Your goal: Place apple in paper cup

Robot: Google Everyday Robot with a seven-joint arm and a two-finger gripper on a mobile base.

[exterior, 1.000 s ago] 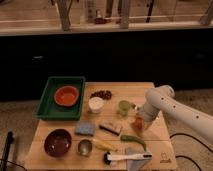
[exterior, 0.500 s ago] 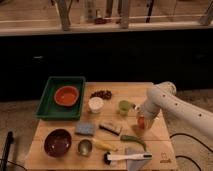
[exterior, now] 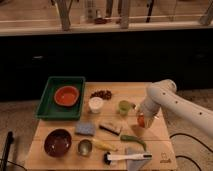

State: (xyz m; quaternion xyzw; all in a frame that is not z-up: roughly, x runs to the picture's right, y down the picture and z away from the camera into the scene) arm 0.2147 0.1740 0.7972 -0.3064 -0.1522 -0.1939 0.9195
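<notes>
The apple, small and red-orange, is at the right side of the wooden table, just right of the light green cup. My gripper reaches down from the white arm and sits right at the apple, partly covering it. The apple is held in the gripper, off the table. The paper cup, short and white, stands upright near the table's middle, about a cup's width left of the green cup and well left of the gripper.
A green tray at the back left holds an orange-red bowl. A dark bowl, a metal cup, a blue sponge, a banana, a green vegetable and a brush lie along the front. Dark red bits lie behind the paper cup.
The arm's elbow has shifted slightly. The gripper and the apple have risen a little.
</notes>
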